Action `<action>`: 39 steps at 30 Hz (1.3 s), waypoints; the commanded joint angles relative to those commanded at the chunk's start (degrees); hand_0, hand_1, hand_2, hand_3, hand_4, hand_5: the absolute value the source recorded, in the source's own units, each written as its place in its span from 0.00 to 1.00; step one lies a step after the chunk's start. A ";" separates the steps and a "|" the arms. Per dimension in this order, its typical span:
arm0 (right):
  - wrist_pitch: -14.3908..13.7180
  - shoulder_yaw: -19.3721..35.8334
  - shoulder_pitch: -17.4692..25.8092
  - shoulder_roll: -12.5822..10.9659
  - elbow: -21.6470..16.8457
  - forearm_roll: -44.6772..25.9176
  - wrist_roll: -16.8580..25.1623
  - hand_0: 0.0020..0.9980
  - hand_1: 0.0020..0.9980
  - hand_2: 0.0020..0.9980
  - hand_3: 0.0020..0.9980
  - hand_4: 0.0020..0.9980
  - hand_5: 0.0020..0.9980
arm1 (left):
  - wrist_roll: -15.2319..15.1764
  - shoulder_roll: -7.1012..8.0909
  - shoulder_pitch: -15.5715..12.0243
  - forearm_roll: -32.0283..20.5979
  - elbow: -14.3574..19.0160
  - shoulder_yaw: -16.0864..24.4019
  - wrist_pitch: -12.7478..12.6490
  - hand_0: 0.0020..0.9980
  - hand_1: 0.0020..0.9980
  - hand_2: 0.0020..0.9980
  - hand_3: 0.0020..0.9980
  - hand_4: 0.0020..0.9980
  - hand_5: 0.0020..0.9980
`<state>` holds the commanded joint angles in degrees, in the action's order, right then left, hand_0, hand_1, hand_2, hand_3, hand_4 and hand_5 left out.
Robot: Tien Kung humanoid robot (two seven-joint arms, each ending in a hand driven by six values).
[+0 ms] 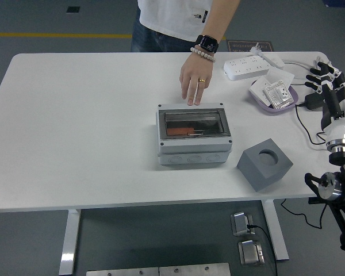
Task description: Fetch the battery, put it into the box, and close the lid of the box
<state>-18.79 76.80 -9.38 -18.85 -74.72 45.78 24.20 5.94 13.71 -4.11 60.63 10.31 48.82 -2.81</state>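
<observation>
Inside, orange battery (181, 131) under glossy transparent lid (194, 122).

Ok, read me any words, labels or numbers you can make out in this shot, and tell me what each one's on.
No text can be read for certain.
Small print on the person's white shirt: too small to read.
Dark sign on the floor behind the table: blurred, unreadable.
Box, grey block, power strip: no legible marking.
</observation>
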 joint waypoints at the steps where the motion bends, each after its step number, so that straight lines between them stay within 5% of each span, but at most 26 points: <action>1: 0.02 0.20 0.05 -0.05 -0.01 0.08 -0.06 0.65 0.61 0.63 0.65 0.65 0.52 | -0.01 0.06 0.02 0.02 0.00 -0.02 0.01 0.40 0.56 0.52 0.50 0.00 0.00; 22: 6.78 5.83 0.98 -0.80 -2.66 9.23 -10.37 0.73 0.65 0.66 0.68 0.70 0.53 | -0.05 -0.44 -0.83 -0.34 0.00 0.35 -0.23 0.40 0.56 0.52 0.50 0.00 0.00; 23: 6.88 5.94 0.98 -0.81 -2.75 9.44 -10.49 0.77 0.69 0.71 0.75 0.85 0.71 | -0.06 -0.49 -0.86 -0.38 0.00 0.35 -0.24 0.40 0.56 0.51 0.50 0.00 0.00; 28: 7.16 6.54 0.78 -1.14 -3.02 10.62 -11.05 0.77 0.69 0.71 0.75 0.85 0.71 | -0.06 -0.60 -0.88 -0.28 0.00 0.49 -0.26 0.40 0.56 0.51 0.50 0.00 0.00; 29: 7.12 6.65 0.72 -1.21 -3.07 10.96 -11.16 0.81 0.73 0.76 0.80 0.93 0.90 | -0.07 -0.60 -0.87 -0.26 0.00 0.51 -0.27 0.40 0.56 0.51 0.50 0.00 0.00; 34: 6.60 6.93 0.56 -1.28 -3.31 12.34 -11.32 0.81 0.73 0.76 0.80 0.93 0.90 | -0.08 -0.68 -0.86 -0.17 0.00 0.56 -0.28 0.40 0.56 0.51 0.50 0.00 0.00; 35: 6.40 6.92 0.54 -1.26 -3.34 12.60 -11.28 0.95 0.80 0.83 0.84 1.00 1.00 | -0.07 -0.70 -0.87 -0.15 0.00 0.55 -0.28 0.40 0.56 0.51 0.50 0.00 0.00; 39: 5.05 6.74 0.39 -1.10 -3.25 13.20 -10.39 0.95 0.80 0.83 0.84 1.00 1.00 | -0.04 -0.78 -0.89 -0.08 0.00 0.59 -0.26 0.40 0.56 0.51 0.50 0.00 0.00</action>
<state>-13.75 83.55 -8.99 -19.95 -77.97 58.99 13.81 5.90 12.93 -5.00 60.55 10.31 49.41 -3.07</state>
